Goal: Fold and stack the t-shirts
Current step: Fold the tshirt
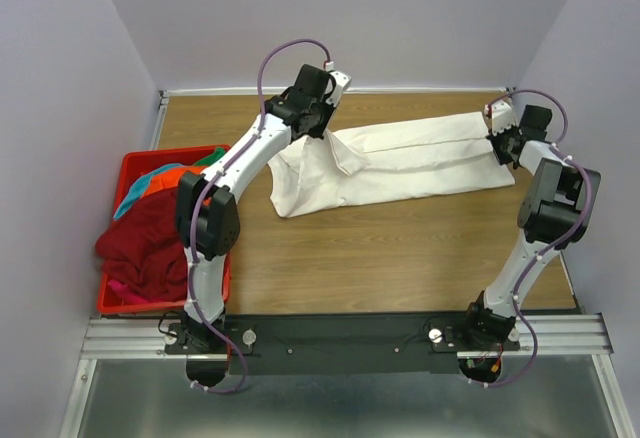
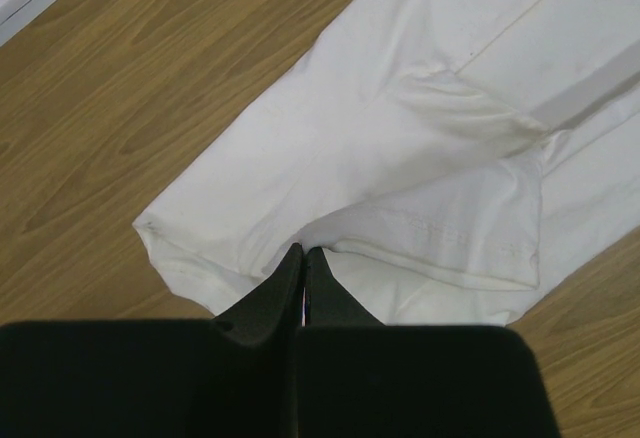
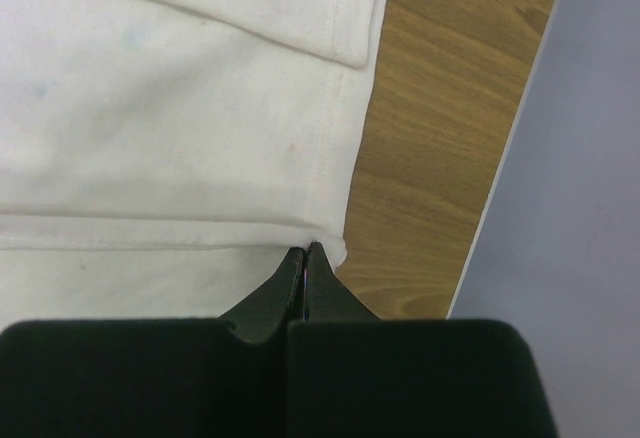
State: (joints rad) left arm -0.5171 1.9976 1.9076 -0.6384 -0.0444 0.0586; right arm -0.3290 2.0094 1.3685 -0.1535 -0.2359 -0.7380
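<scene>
Wooden table (image 1: pixel 380 258): white t-shirt (image 1: pixel 400 163), red basket (image 1: pixel 150 158)

The top camera sits high above and behind the arm bases, looking down and forward over the whole table (image 1: pixel 400 268). The left wrist camera sits just behind the left gripper (image 2: pixel 303 250), looking down from close onto the left end of the white shirt (image 1: pixel 410 163). The right wrist camera looks past the right gripper (image 3: pixel 303 248) onto the shirt's right end at the table edge. All three views share the shirt and the wood.
</scene>
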